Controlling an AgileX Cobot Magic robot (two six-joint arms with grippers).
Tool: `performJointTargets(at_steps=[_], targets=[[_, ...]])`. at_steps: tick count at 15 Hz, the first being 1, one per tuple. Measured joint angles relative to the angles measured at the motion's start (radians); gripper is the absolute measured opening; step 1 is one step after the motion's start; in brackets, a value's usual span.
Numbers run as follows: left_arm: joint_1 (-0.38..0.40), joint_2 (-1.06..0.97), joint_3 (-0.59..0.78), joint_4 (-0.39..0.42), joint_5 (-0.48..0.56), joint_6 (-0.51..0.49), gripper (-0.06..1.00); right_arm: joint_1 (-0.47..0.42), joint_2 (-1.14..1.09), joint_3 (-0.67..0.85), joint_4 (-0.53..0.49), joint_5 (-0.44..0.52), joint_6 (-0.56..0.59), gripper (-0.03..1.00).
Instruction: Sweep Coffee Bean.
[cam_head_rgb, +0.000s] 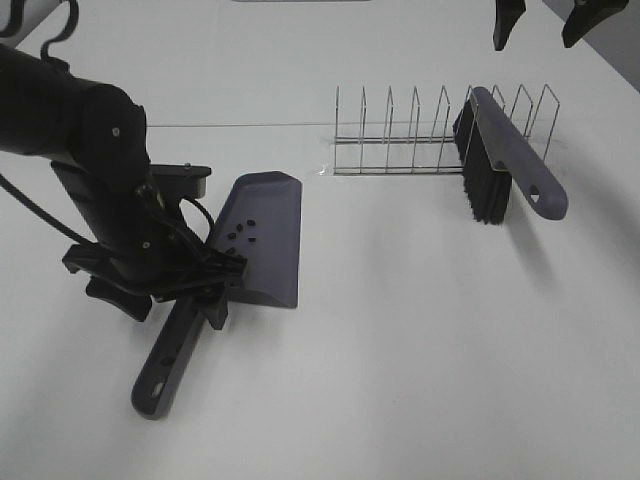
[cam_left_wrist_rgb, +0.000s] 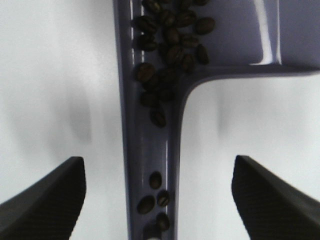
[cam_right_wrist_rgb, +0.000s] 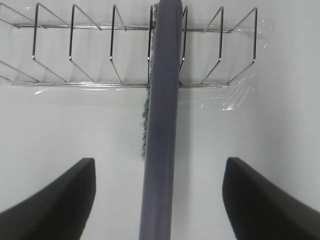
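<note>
A grey-purple dustpan (cam_head_rgb: 268, 235) lies on the white table, its handle (cam_head_rgb: 165, 365) pointing toward the front. Coffee beans (cam_head_rgb: 243, 232) lie in the pan. In the left wrist view, coffee beans (cam_left_wrist_rgb: 170, 45) cluster where the pan meets the handle channel (cam_left_wrist_rgb: 150, 150), and a few more sit lower in the channel. My left gripper (cam_head_rgb: 215, 295) hovers over that junction. It is open (cam_left_wrist_rgb: 159, 200), with one finger on each side of the handle, not touching it. The brush (cam_head_rgb: 505, 160) stands in a wire rack (cam_head_rgb: 400, 135). My right gripper (cam_head_rgb: 548, 20) is open above the brush handle (cam_right_wrist_rgb: 162, 150).
The wire rack (cam_right_wrist_rgb: 100, 55) stands at the back of the table, taped down at its ends. The brush bristles (cam_head_rgb: 482, 175) hang down at the rack's front. The table's right edge (cam_head_rgb: 625, 70) runs close to the right gripper.
</note>
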Motion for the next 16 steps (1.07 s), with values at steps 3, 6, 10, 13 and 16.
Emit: performJointTargets(at_steps=[3, 6, 10, 13, 16], targets=[[0.0, -0.166, 0.0, 0.093, 0.118, -0.003, 0.76, 0.0, -0.151, 0.146, 0.023, 0.001, -0.029, 0.68], [0.0, -0.358, -0.001, 0.158, 0.254, -0.004, 0.76, 0.0, -0.3, 0.324, 0.025, 0.001, -0.053, 0.68], [0.0, -0.725, -0.001, 0.188, 0.512, -0.004, 0.76, 0.0, -0.641, 0.767, 0.025, 0.001, -0.085, 0.68], [0.0, -0.872, 0.001, 0.189, 0.537, -0.002, 0.76, 0.0, -0.818, 0.977, 0.025, 0.0, -0.097, 0.68], [0.0, -1.061, 0.11, 0.18, 0.539, 0.02, 0.76, 0.0, -1.041, 1.215, 0.026, 0.0, -0.097, 0.68]])
